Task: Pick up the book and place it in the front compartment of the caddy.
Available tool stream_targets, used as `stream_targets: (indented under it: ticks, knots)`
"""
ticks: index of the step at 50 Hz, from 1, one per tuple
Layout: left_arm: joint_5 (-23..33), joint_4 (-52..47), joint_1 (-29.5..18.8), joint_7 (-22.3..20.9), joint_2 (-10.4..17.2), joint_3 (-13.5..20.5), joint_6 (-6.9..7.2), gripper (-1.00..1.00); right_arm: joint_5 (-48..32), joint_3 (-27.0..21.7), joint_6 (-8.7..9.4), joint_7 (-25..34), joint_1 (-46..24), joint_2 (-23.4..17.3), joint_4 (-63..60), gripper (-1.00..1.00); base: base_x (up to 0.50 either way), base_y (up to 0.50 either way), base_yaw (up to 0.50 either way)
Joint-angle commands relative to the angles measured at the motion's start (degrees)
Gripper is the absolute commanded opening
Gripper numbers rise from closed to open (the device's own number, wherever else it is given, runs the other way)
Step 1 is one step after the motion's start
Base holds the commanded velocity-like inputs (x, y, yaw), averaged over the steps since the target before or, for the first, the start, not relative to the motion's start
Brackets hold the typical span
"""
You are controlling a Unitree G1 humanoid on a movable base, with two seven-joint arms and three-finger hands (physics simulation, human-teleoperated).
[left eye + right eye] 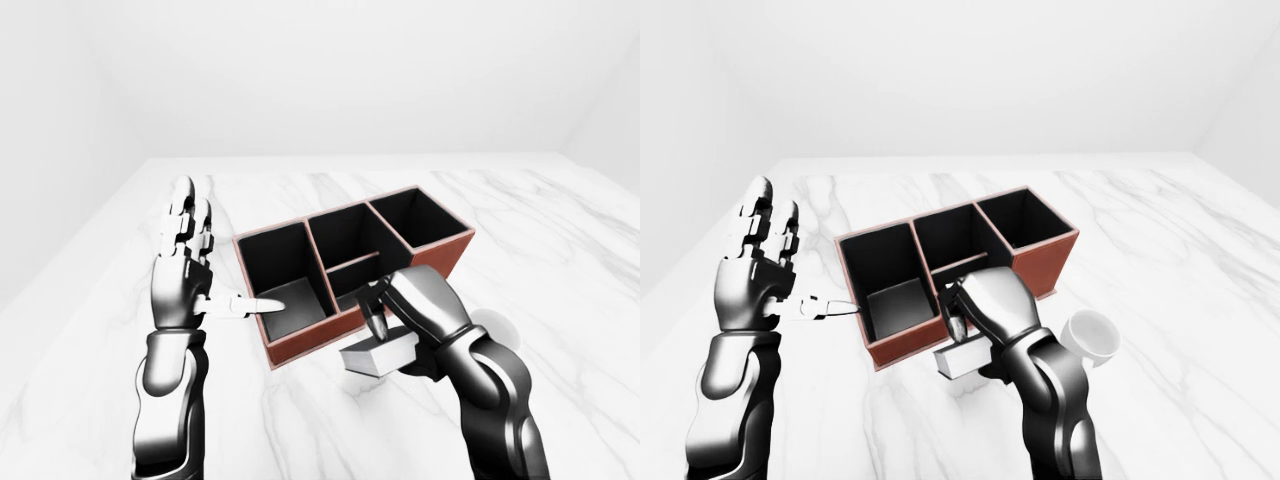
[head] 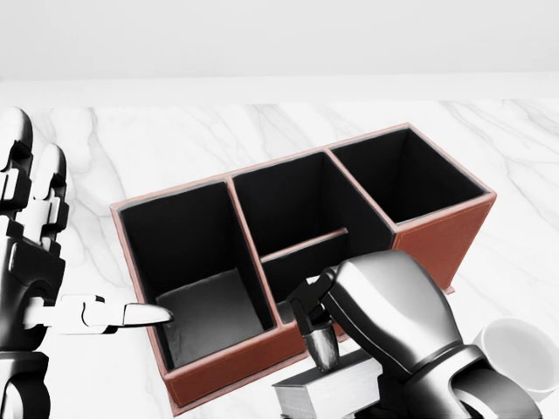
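Note:
A reddish-brown caddy (image 2: 437,249) with several black compartments stands on the white marble table. My right hand (image 2: 349,336) is shut on a grey book (image 2: 336,393) and holds it just below the caddy's near wall, at the bottom of the head view. The book also shows in the left-eye view (image 1: 378,355), lifted off the table. My left hand (image 2: 35,262) is open at the left of the caddy, fingers upright, thumb (image 2: 131,314) pointing at the caddy's left compartment.
A white cup (image 2: 517,353) stands on the table at the bottom right, close to my right forearm. The marble table (image 1: 560,260) stretches wide on all sides of the caddy. A pale wall lies beyond.

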Motion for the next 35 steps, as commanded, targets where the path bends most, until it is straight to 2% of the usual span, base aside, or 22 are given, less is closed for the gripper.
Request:
stream_targets:
  ticks: [1,7,13,18,35]
  knots:
    - [0.1,0.2,0.1,0.0,0.0,-0.1,0.0,1.0,-0.5,-1.2,0.91,0.4,-4.0,0.3,0.1,-1.0,0.0,0.0,0.0]
    - [0.0,-0.1,-0.1,0.1,0.0,0.1,0.0,1.0,-0.7,-1.5,1.63,0.3,-5.6,0.4,1.0,-1.0,0.0,0.0,0.0]
    - [-0.1,0.0,-0.2,0.1,0.1,0.1,0.0,1.0,-0.6,-2.1,3.62,1.5,-9.3,0.5,1.7,-1.0,0.0,0.0,0.0]
    - [-0.1,0.1,-0.2,0.1,0.1,0.2,0.0,1.0,-0.6,-2.2,4.55,1.7,-11.1,0.4,2.6,-1.0,0.0,0.0,0.0]
    - [-0.1,-0.1,-0.2,0.1,0.1,0.2,0.0,1.0,-0.7,-2.6,6.0,1.7,-15.2,0.2,5.2,-1.0,0.0,0.0,0.0]
